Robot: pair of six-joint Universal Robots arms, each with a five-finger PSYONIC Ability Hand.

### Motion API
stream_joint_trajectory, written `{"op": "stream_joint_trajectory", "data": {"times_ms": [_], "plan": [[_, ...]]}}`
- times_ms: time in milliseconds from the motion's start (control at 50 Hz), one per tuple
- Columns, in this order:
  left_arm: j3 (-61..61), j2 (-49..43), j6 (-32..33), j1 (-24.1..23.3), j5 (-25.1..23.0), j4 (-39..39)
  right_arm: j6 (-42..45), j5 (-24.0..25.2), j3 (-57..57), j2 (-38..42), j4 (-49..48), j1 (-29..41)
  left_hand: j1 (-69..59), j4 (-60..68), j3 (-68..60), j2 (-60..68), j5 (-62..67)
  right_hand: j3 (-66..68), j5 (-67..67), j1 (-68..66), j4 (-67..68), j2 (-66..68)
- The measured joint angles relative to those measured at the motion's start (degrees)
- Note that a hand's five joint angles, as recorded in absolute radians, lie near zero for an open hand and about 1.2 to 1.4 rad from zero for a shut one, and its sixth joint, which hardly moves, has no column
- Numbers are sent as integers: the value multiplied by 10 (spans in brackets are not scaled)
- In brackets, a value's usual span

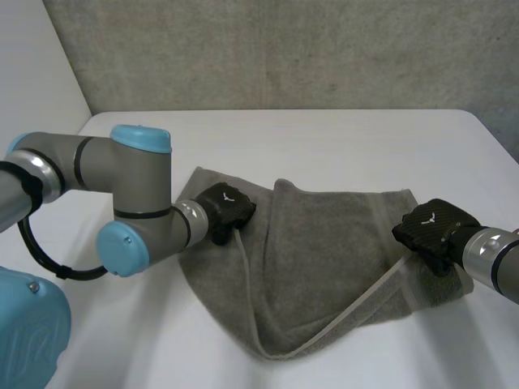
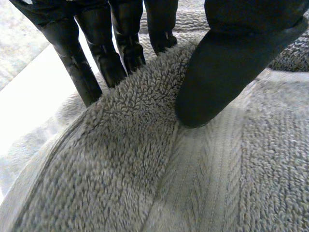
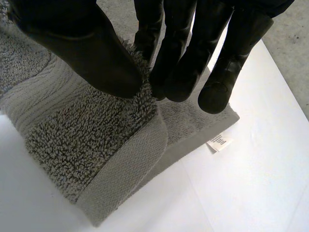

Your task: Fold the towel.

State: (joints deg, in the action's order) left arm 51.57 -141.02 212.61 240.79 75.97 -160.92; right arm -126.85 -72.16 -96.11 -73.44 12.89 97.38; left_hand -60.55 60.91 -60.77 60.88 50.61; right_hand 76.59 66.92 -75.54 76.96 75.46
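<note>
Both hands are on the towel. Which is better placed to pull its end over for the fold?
Right, probably: the right hand pinches a corner layer of the towel, free to lift over. The left hand pinches a bunched ridge, not a corner.

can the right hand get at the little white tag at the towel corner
Probably, but not freely: the tag lies uncovered just past the fingertips of the right hand, yet that hand is pinching the towel.

Grey arms, light-blue caps, silver wrist rings, black left hand and right hand with white emblems.
</note>
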Motion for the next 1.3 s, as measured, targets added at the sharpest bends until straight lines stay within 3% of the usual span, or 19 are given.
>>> {"op": "stream_joint_trajectory", "data": {"times_ms": [200,400,640,860,1040,1300], "plan": [[90,87,-1,21,41,-21,-12,-4,13,-4,2,-4,-61,84,-83,84,69,0,0,0,0,0],[261,254,-10,109,46,-76,-67,-3,32,-32,30,-45,-64,88,-86,88,71,0,0,0,0,0],[454,465,-68,191,19,-99,-73,29,-11,-158,92,-112,-64,88,-86,88,72,0,0,0,0,1],[575,663,-131,237,-25,-98,-64,119,-48,-308,168,-188,-64,88,-86,88,73,0,0,0,0,3],[626,661,-146,261,-28,-123,-22,128,-60,-296,179,-198,-64,89,-86,88,73,0,0,0,0,3],[610,515,-149,271,-25,-246,-14,110,24,-105,154,-179,-64,89,-88,88,73,0,0,0,0,14]]}}
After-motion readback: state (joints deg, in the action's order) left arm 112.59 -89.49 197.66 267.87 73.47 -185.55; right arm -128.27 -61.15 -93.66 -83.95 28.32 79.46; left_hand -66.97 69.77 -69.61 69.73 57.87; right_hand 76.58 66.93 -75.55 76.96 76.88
